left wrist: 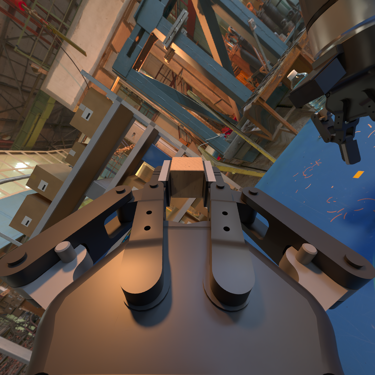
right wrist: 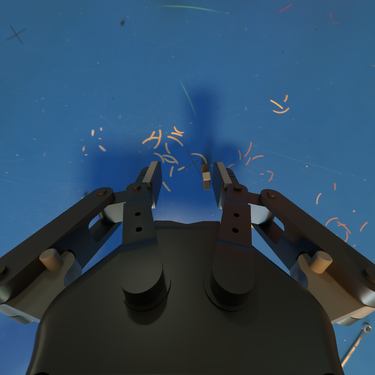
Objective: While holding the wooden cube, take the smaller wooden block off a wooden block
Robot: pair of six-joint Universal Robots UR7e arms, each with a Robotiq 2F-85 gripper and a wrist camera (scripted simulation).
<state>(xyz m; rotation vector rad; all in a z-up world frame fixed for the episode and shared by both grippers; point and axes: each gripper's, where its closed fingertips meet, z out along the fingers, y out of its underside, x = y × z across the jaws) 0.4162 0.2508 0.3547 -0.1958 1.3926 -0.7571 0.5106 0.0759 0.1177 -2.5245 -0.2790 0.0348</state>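
Note:
In the left wrist view my left gripper (left wrist: 186,172) is shut on the wooden cube (left wrist: 186,178) and holds it up in the air, tilted away from the blue table (left wrist: 324,192). My right gripper shows in that view at the upper right (left wrist: 349,150), hanging above the table. In the right wrist view my right gripper (right wrist: 186,174) is open and empty, high above the table, looking down. Far below, close to its right finger, a small pale wooden block (right wrist: 207,176) sits on a longer wooden block (right wrist: 205,168).
The blue table (right wrist: 81,81) is scratched and marked with orange strokes. A metal rod with a ring end (right wrist: 357,345) lies at the lower right of the right wrist view. Shelving with cardboard boxes (left wrist: 46,182) and a water bottle (left wrist: 298,78) stand behind.

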